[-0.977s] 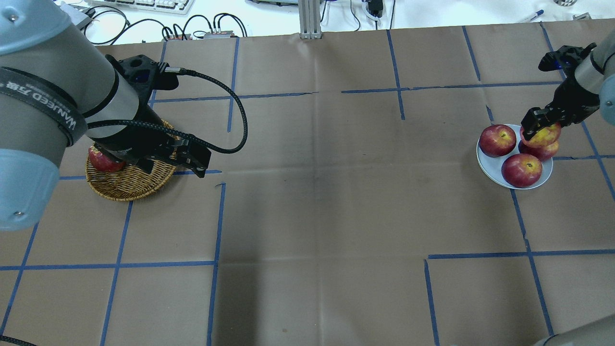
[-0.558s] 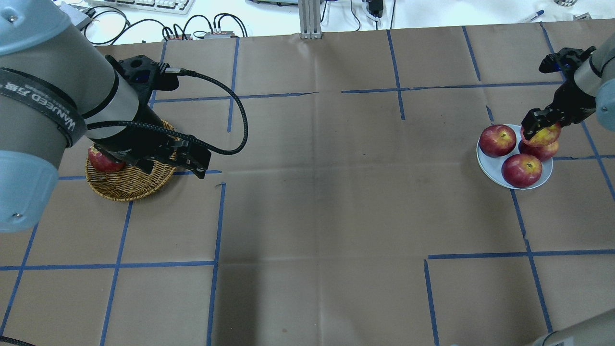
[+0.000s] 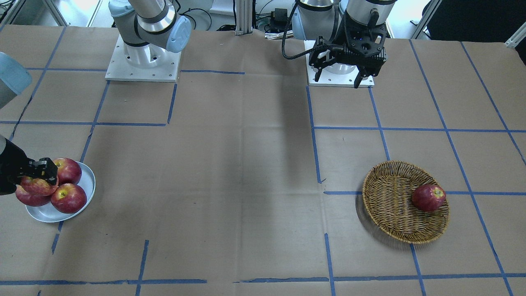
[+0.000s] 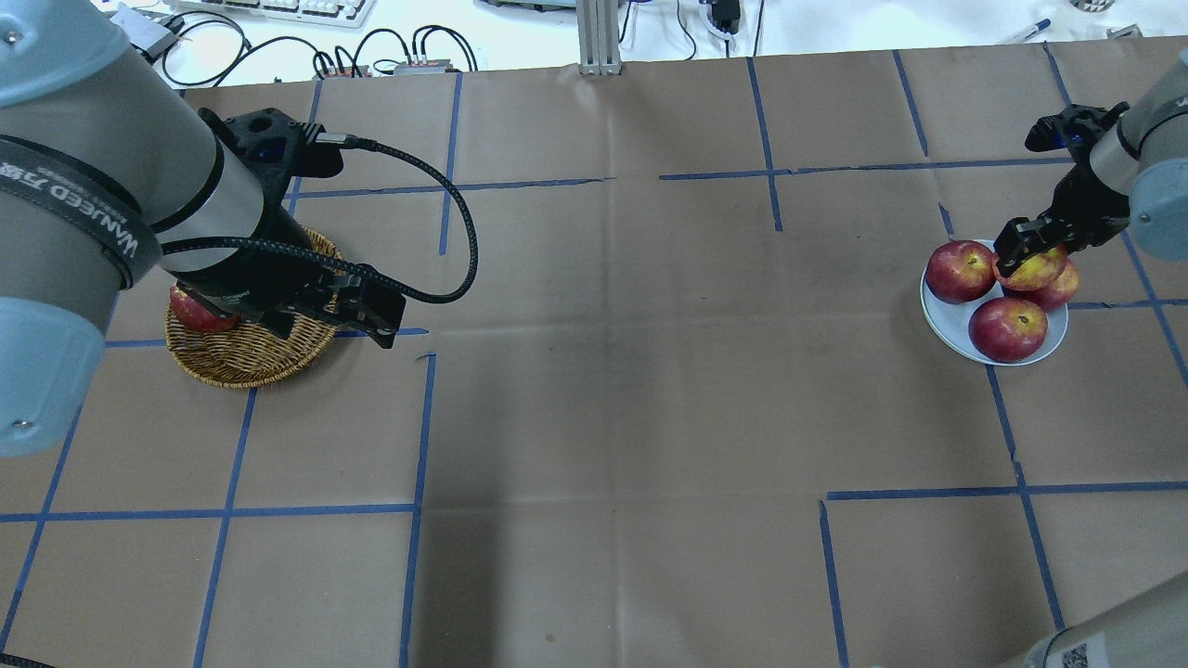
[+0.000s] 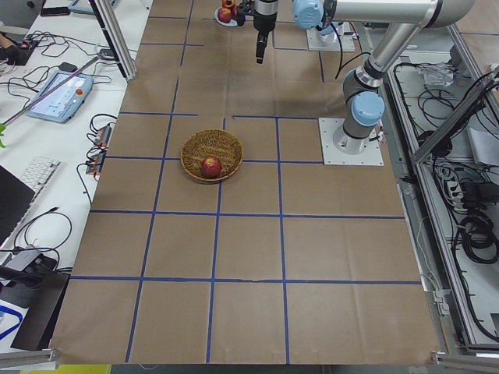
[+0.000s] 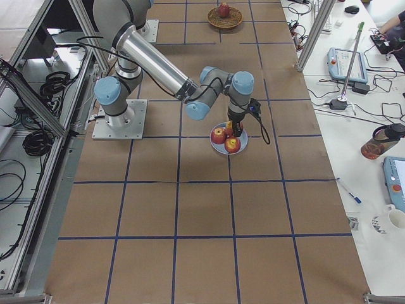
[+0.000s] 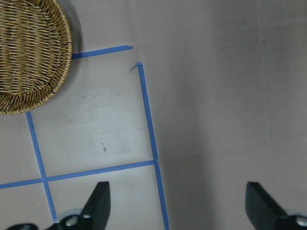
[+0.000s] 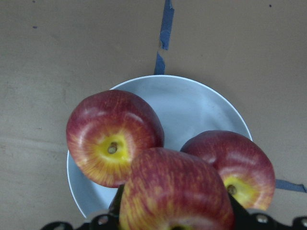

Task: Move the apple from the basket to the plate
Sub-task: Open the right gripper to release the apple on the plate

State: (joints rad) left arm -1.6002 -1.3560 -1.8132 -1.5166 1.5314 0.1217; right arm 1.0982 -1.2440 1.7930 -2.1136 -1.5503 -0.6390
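Note:
My right gripper [image 4: 1026, 256] is shut on the apple [image 4: 1032, 269], pale red with yellow streaks, and holds it low over the plate [image 4: 937, 311]. Three darker red apples [image 4: 960, 271] lie on the plate. In the right wrist view the held apple [image 8: 175, 191] hangs over two of them and the plate [image 8: 192, 103]. The front view shows the same [image 3: 39, 186]. The wicker basket [image 4: 246, 357] holds one dark red apple [image 3: 428, 197]. My left gripper [image 4: 371, 314] is open and empty, raised beside the basket's right edge; its fingers [image 7: 98, 203] spread over bare table.
Brown paper with blue tape lines covers the table [image 4: 613, 390]. Cables and a keyboard lie beyond the far edge [image 4: 278, 9]. The basket's edge [image 7: 29, 57] shows at the top left of the left wrist view. The arm bases [image 3: 141, 61] stand at the robot's side.
My right gripper has moved a little left and lower with the apple, further over the plate. The left arm has shifted slightly and stays open.

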